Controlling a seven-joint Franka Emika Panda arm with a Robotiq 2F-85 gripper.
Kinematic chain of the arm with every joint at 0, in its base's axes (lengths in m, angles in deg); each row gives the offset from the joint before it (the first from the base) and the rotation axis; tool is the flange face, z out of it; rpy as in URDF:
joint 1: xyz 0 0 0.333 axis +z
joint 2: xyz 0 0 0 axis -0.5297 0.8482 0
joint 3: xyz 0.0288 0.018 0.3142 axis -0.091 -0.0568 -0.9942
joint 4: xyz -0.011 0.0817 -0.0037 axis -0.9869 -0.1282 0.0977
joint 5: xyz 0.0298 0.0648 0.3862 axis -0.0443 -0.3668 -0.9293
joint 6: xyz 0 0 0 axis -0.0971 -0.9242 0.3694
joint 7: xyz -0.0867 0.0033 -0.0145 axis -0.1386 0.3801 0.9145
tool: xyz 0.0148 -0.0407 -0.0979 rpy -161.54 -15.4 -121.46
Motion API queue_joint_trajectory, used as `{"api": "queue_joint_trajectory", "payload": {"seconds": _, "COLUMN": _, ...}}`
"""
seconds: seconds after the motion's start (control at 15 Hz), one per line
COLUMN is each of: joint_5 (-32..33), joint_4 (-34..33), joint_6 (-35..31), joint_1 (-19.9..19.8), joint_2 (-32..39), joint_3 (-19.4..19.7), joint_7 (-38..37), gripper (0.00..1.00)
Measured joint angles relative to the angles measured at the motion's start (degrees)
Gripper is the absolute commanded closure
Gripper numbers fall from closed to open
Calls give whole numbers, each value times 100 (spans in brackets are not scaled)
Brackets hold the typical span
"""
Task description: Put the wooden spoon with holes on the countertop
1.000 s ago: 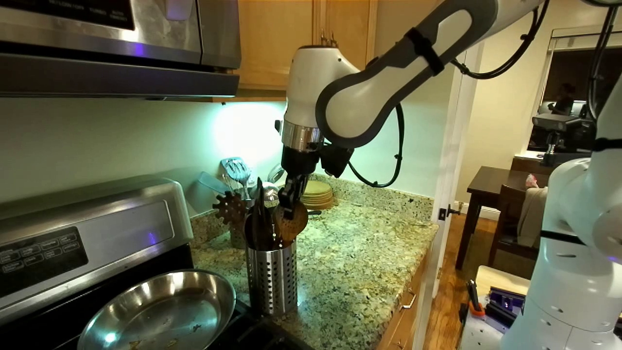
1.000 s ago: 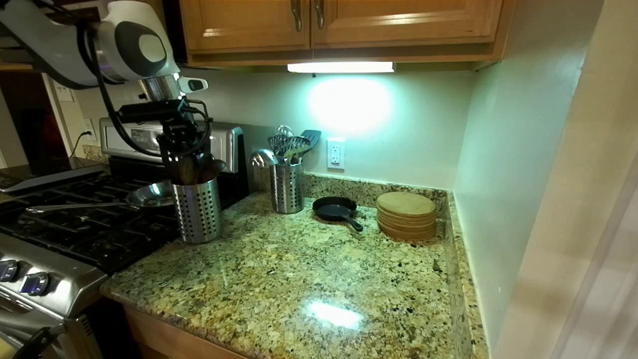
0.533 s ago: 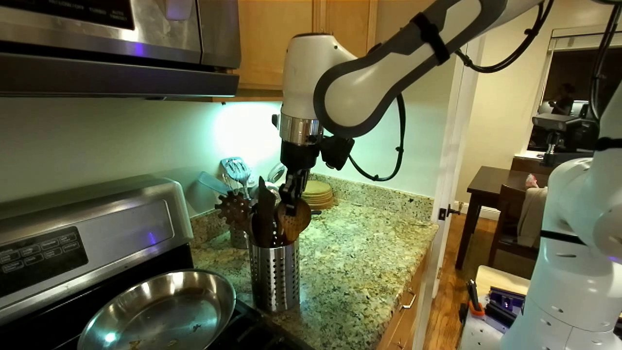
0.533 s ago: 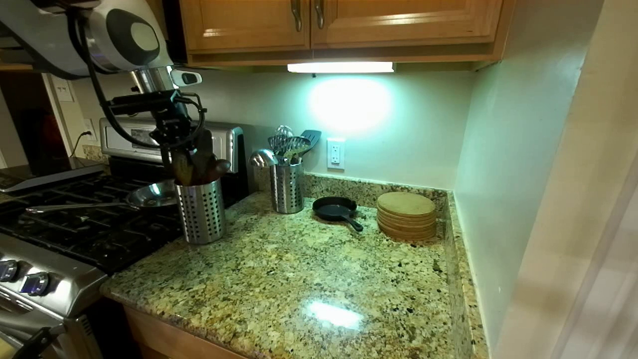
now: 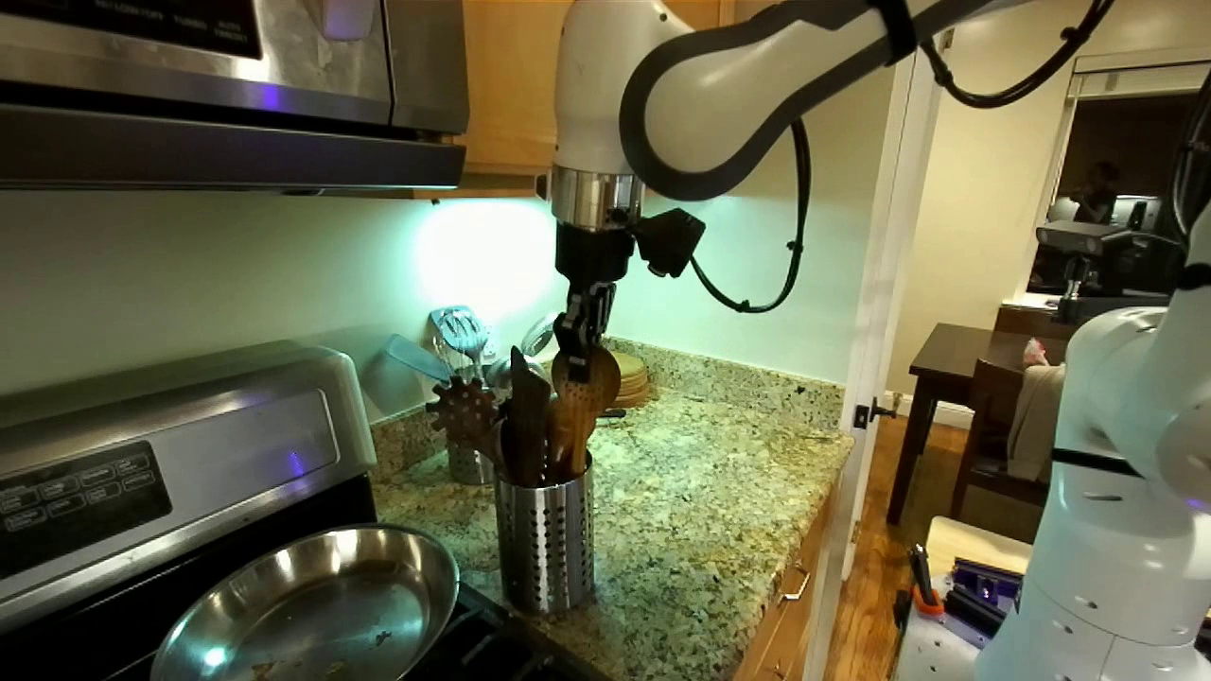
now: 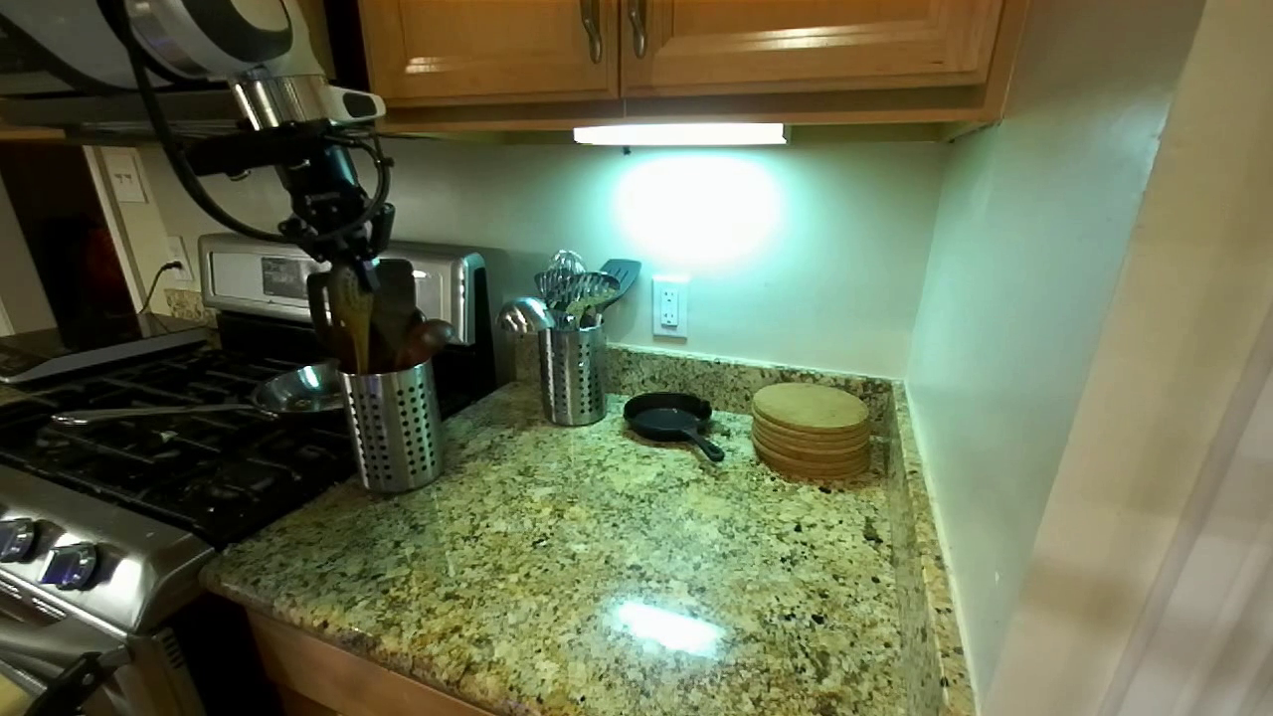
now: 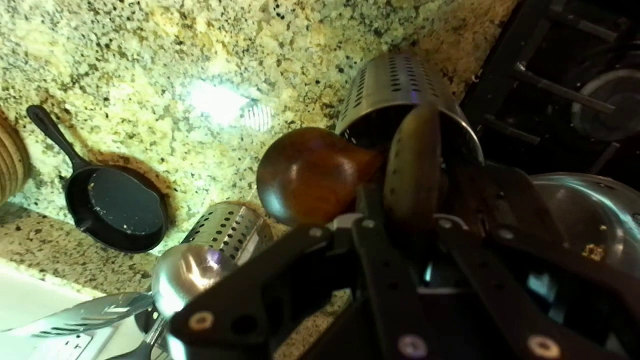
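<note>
The wooden spoon with holes (image 5: pixel 603 388) stands head up, its handle going down into the steel canister (image 5: pixel 547 549). My gripper (image 5: pixel 575 364) is shut on its oval head from above. The spoon (image 6: pixel 353 310) and canister (image 6: pixel 393 438) also show in an exterior view, under the gripper (image 6: pixel 353 270). In the wrist view the spoon head (image 7: pixel 413 165) is seen edge-on between the dark fingers (image 7: pixel 407 215), above the canister (image 7: pixel 400 82); its lower handle is hidden. The speckled granite countertop (image 5: pixel 705 501) lies beside the canister and also shows in an exterior view (image 6: pixel 636 537).
Other wooden utensils crowd the canister, including a dark flat one (image 5: pixel 527 421), a spiked one (image 5: pixel 464 413) and a round spoon (image 7: pixel 310 175). A second canister (image 6: pixel 574 378), black skillet (image 6: pixel 668 416) and stacked round boards (image 6: pixel 811 428) stand behind. A steel pan (image 5: pixel 312 605) sits on the stove.
My gripper has risen and the spoon has come up with it, showing more of its neck above the canister rim. The canister has shifted slightly.
</note>
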Motion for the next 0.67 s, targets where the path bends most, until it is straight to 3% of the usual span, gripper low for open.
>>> {"api": "queue_joint_trajectory", "payload": {"seconds": 0.67, "joint_5": 219, "joint_4": -538, "joint_6": 704, "joint_1": -35, "joint_2": -812, "joint_3": 16, "joint_7": 2, "gripper": 90}}
